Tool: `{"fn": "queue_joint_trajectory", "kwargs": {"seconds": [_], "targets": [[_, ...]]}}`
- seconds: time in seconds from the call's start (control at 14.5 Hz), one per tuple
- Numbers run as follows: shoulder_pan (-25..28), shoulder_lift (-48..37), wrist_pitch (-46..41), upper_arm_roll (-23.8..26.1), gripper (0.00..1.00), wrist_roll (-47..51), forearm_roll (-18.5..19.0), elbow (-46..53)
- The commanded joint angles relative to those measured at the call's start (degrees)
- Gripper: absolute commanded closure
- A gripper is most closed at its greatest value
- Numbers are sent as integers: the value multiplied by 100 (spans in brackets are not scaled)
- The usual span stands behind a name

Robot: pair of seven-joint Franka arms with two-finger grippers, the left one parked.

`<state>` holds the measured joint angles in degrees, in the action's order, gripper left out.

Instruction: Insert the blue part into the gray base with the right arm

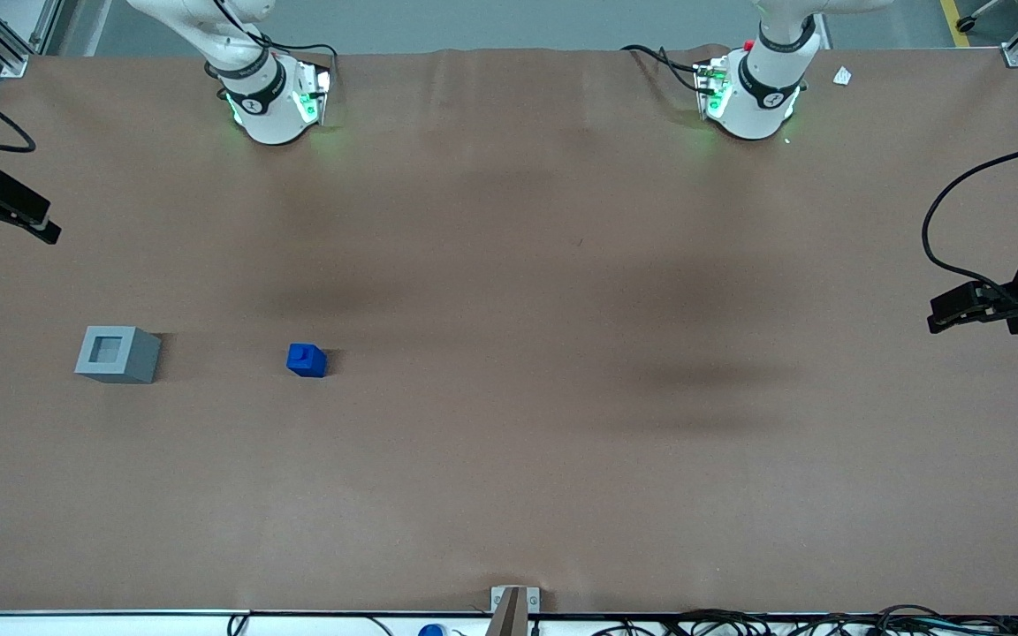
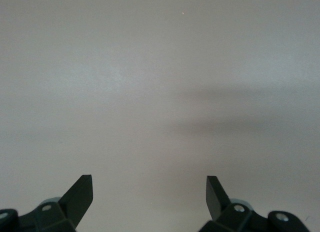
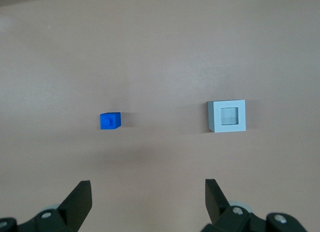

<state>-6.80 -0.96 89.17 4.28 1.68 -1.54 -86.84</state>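
Brown paper-like covering (image 1: 509, 397) stretches over the whole table, a little rippled at the edge where the arm bases stand. On it, toward the working arm's end, sits the small bright-blue plastic block with its raised stud on top (image 1: 306, 360), upright, stud facing up. Beside it, still closer to that end of the table and well apart from it, stands the light-gray cube-like base (image 1: 117, 354), its square recess open to the ceiling and holding nothing. Both blocks lie at about the same distance from the front camera, with bare brown surface between them.

The white jointed right arm (image 1: 253, 84) rises from its base at the table's edge, green lights glowing at its foot. Its black two-finger gripper (image 3: 147, 199) hangs high above the table, looking straight down on the two blocks; the blue block (image 3: 110, 120) and the gray base (image 3: 227, 116) both show on the table below it. Its fingers (image 3: 80, 198) are spread wide apart with nothing between them but the brown surface far beneath.
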Motion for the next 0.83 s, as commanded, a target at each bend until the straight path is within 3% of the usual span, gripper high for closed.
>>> {"fn": "queue_joint_trajectory", "kwargs": {"seconds": [0.0, 0.76], "targets": [[-49, -71, -5, 38, 0, -36, -66, -26], [144, -63, -75, 56, 0, 8, -22, -113]]}}
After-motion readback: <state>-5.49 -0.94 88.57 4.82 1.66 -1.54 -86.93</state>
